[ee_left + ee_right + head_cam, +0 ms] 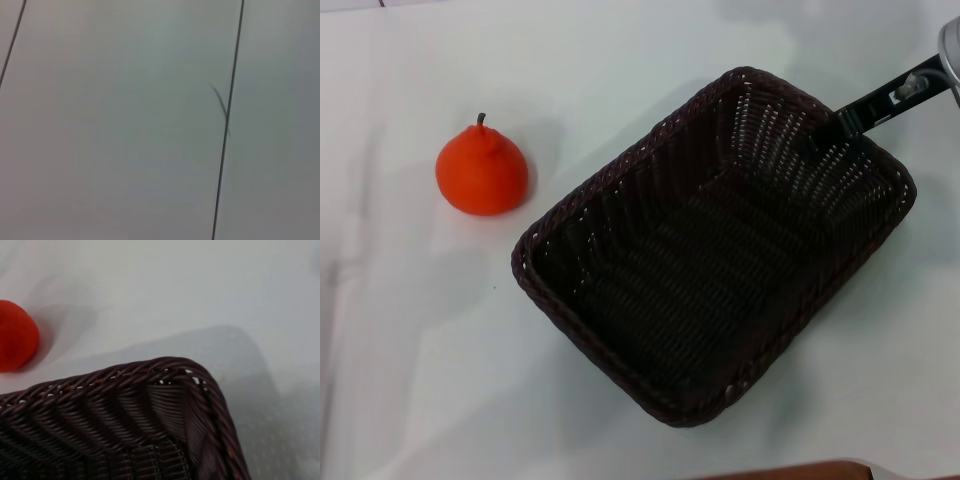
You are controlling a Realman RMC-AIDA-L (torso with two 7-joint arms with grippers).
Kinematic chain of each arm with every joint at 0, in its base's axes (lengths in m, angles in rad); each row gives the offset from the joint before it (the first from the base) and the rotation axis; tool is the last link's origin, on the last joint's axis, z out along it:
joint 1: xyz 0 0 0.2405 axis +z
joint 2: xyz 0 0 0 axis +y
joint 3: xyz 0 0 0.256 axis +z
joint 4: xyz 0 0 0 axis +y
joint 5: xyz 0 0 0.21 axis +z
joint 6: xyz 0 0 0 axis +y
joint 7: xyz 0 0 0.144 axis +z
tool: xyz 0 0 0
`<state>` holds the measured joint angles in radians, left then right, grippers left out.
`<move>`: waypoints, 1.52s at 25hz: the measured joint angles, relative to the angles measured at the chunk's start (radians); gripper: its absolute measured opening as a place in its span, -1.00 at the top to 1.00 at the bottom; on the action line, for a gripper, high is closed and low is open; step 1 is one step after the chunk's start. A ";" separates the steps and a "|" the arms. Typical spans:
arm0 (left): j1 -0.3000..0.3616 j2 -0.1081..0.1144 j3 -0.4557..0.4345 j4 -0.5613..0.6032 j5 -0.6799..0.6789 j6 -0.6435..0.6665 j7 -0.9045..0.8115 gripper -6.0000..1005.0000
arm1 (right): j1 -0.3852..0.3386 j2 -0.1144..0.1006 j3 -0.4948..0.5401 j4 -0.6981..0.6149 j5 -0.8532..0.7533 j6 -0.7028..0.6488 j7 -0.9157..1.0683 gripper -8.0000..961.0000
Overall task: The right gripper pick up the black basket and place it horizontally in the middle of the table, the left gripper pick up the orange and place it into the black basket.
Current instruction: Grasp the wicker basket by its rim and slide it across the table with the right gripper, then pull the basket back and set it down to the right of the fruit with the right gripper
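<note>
The black basket (720,250) lies on the white table (410,350), set diagonally, open side up and empty. My right gripper (832,127) comes in from the upper right on its thin black arm and is closing on the basket's far right rim. The right wrist view shows a corner of the basket (150,405) close up, with the orange (15,337) pear beyond it. The orange (482,170) pear stands upright on the table to the left of the basket, a short way from it. My left gripper is out of view; its wrist view shows only a pale surface.
A brown edge (800,470) shows at the bottom of the head view, by the table's near side. Dark seam lines (227,120) cross the pale surface in the left wrist view.
</note>
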<state>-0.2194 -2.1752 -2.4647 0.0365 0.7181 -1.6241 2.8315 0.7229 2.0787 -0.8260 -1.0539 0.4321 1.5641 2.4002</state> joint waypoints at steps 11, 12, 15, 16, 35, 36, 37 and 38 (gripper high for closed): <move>0.000 0.001 0.002 -0.005 0.001 -0.011 0.006 -0.81 | 0.012 0.001 0.009 0.032 0.021 -0.004 0.010 0.52; 0.001 0.002 0.003 -0.007 0.001 -0.017 0.006 -0.81 | 0.009 0.001 0.011 0.025 0.029 -0.001 0.021 0.56; 0.005 0.004 0.005 -0.015 0.001 -0.025 0.008 -0.80 | -0.011 0.001 0.031 -0.018 0.062 0.008 0.070 0.67; 0.006 0.004 0.005 -0.021 0.001 -0.026 0.009 -0.80 | -0.021 0.001 0.039 -0.033 0.073 0.009 0.086 0.67; -0.037 0.012 0.013 -0.114 0.003 0.050 0.000 -0.80 | -0.310 0.022 -0.015 -0.154 0.342 -0.085 0.446 0.64; -0.039 0.013 0.013 -0.116 0.003 0.055 0.000 -0.80 | -0.319 0.022 -0.022 -0.154 0.355 -0.092 0.455 0.64; -0.040 0.013 0.013 -0.119 0.003 0.058 0.000 -0.80 | -0.326 0.022 -0.028 -0.154 0.363 -0.096 0.464 0.64; -0.040 0.014 0.013 -0.123 0.003 0.061 0.000 -0.80 | -0.331 0.022 -0.034 -0.154 0.367 -0.100 0.472 0.63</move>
<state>-0.2596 -2.1615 -2.4513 -0.0861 0.7211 -1.5629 2.8316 0.3919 2.1005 -0.8596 -1.2078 0.7988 1.4643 2.8718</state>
